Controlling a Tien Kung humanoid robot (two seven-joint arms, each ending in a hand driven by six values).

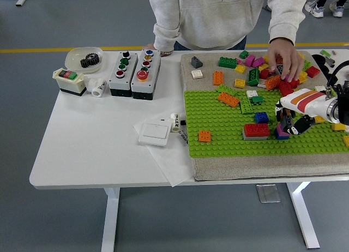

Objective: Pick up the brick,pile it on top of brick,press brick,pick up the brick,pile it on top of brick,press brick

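Note:
My right hand reaches in from the right over the green baseplate. Its dark fingers are curled around a small pink and blue brick stack that sits on the plate. Just left of it stands a red brick on a grey brick, with a blue brick behind. An orange brick sits alone at the plate's left. A person's hand reaches into the pile of loose bricks at the back. My left arm does not show.
Two button boxes, a green and red switch box, a white bowl with a gear, a white wall switch and a paper sheet lie on the table's left. A tan mat underlies the plate.

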